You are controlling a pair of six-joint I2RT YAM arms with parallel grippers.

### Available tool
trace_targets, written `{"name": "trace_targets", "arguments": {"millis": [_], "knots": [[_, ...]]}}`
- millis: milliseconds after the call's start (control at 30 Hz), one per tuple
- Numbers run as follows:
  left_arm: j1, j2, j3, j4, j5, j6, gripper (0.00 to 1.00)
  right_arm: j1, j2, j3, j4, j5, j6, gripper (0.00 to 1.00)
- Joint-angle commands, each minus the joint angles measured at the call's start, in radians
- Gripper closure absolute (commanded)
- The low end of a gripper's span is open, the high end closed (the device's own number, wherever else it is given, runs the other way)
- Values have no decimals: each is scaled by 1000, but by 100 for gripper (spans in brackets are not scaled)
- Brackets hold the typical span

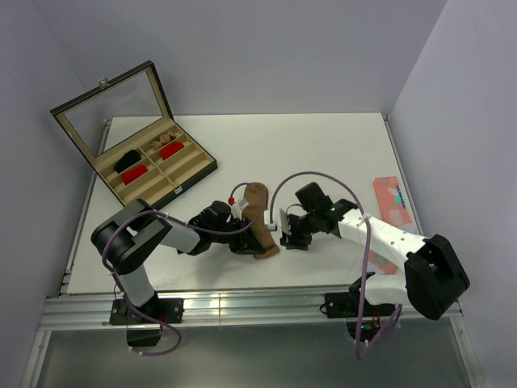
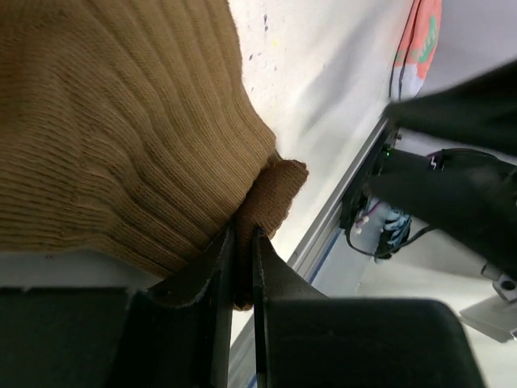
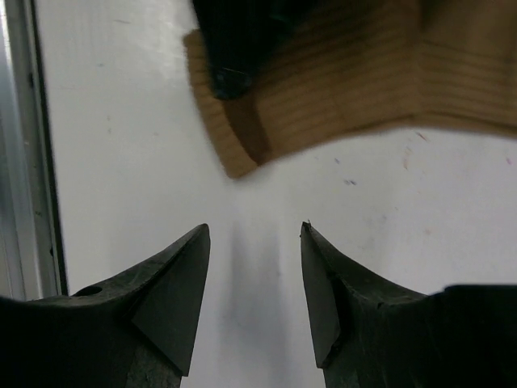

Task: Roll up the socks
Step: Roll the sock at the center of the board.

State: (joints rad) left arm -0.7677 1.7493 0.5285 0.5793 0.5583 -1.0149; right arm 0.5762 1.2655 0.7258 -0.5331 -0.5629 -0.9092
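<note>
My left gripper (image 2: 242,236) is clamped on the tan sock (image 2: 121,121). In its wrist view the two fingers are almost together, with a fold of the ribbed knit pinched between them at the sock's edge. From above, that gripper (image 1: 241,233) sits against the left side of the sock (image 1: 258,212). The sock is bunched in a thick brown strip running near to far, around the middle of the desk (image 1: 323,145) and toward its near edge.

My right gripper (image 3: 252,242) is open and holds nothing. Its fingers are spread over bare white desk and point at the sock's end (image 3: 339,105), close to it but not touching. In the top view it (image 1: 287,232) is just right of the sock, facing the left gripper across it.

Farther out, a pink patterned sock (image 1: 390,200) lies flat near the right edge of the desk. At the far left corner stands a divided box (image 1: 194,174) with its lid up. It holds two red bundles (image 1: 136,172) and a dark item I cannot identify.
</note>
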Motion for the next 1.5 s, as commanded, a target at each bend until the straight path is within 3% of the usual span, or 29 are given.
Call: {"name": "trace_targets", "arguments": {"millis": [0, 300, 500, 1233, 1300, 1467], "knots": [[15, 33, 5, -217, 31, 50, 100, 91, -35, -46, 130, 89, -20, 43], [22, 65, 71, -351, 72, 98, 100, 295, -21, -108, 239, 230, -31, 43], [27, 81, 88, -388, 77, 108, 100, 378, -23, -143, 289, 276, -25, 49], [41, 70, 80, -371, 94, 108, 100, 456, 106, -137, 346, 383, -22, 55], [41, 62, 79, -369, 92, 105, 99, 458, 113, -124, 340, 385, -11, 59], [41, 39, 62, -342, 86, 79, 84, 455, 152, -85, 288, 371, 10, 75]]}}
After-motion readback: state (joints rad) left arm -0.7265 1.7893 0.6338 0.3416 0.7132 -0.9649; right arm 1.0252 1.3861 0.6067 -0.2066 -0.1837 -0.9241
